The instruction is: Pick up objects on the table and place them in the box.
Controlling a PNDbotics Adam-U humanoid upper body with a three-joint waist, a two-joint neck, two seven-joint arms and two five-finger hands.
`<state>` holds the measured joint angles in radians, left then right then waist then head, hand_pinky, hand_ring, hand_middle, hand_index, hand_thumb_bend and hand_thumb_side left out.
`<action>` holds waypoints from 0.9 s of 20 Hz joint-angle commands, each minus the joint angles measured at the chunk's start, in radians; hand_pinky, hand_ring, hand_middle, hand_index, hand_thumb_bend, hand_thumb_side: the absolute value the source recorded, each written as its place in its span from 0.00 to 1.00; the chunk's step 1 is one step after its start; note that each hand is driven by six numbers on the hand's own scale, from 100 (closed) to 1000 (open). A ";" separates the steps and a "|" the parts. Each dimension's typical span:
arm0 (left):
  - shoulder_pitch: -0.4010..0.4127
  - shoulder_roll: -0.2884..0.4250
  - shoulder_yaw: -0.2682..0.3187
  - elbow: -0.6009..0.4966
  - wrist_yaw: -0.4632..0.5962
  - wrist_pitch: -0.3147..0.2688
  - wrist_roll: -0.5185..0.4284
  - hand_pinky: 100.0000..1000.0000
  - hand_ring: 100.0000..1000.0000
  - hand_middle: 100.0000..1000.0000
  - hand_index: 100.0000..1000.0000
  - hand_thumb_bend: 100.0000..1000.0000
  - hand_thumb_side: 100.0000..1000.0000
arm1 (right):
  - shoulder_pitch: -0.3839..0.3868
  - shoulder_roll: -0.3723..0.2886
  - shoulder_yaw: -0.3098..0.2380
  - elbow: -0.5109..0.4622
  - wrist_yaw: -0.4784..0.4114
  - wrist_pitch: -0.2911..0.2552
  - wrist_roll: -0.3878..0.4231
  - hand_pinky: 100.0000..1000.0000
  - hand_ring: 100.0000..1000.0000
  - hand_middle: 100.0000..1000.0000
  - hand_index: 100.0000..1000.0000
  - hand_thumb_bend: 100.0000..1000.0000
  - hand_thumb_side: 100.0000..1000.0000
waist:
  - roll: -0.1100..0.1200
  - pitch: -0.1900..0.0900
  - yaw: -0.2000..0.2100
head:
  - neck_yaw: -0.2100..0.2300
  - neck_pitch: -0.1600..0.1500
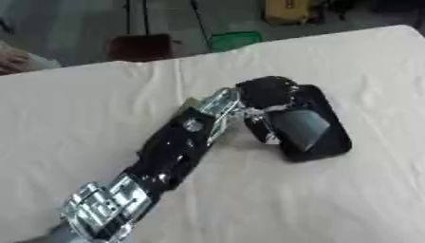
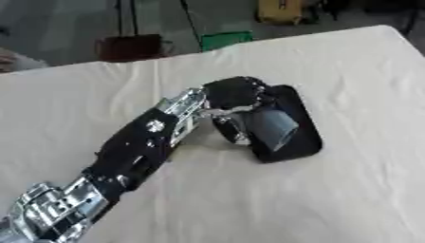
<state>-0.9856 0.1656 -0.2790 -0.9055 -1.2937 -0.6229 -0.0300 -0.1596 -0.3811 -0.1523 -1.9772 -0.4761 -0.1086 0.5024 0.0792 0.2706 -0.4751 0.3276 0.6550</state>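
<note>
My left arm reaches in from the lower left across the white table. Its hand [image 1: 265, 92] is over the near end of a flat black box [image 1: 332, 144] that lies right of centre. The fingers [image 1: 259, 127] curl down round a grey, cup-like object [image 1: 300, 126], which is tilted and sits over the inside of the box. I cannot tell whether the object rests on the box floor. My right hand shows in neither view.
A creased white cloth [image 1: 99, 114] covers the table, whose far edge runs across the top. Beyond it on the floor are a brown stool-like thing [image 1: 141, 46], a green item [image 1: 234, 40] and a yellow case [image 1: 286, 10].
</note>
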 commanded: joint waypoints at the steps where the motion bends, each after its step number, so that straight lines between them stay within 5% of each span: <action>1: -0.020 -0.001 0.006 -0.015 -0.008 -0.015 -0.010 0.79 0.78 0.81 0.91 0.00 0.49 | -0.011 -0.011 -0.002 -0.023 -0.004 -0.001 0.002 0.61 0.47 0.74 0.80 0.00 0.49 | -0.006 -0.013 -0.004 | 0.000 -0.008; 7: -0.029 0.009 0.007 -0.070 0.045 -0.003 -0.021 0.83 0.84 0.87 0.95 0.00 0.64 | -0.009 -0.011 -0.002 -0.023 -0.004 0.000 0.003 0.61 0.47 0.74 0.80 0.00 0.49 | -0.008 -0.015 -0.003 | -0.001 -0.011; 18: -0.038 0.029 -0.006 -0.139 -0.008 0.021 -0.060 0.91 0.93 0.95 0.98 0.17 0.59 | -0.007 -0.012 -0.002 -0.023 -0.007 -0.002 0.004 0.61 0.47 0.74 0.80 0.00 0.48 | -0.010 -0.017 -0.001 | 0.000 -0.016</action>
<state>-1.0017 0.1762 -0.2860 -1.0236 -1.2878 -0.6011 -0.0861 -0.1590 -0.3810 -0.1519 -1.9772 -0.4764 -0.1080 0.5042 0.0801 0.2714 -0.4757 0.3274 0.6498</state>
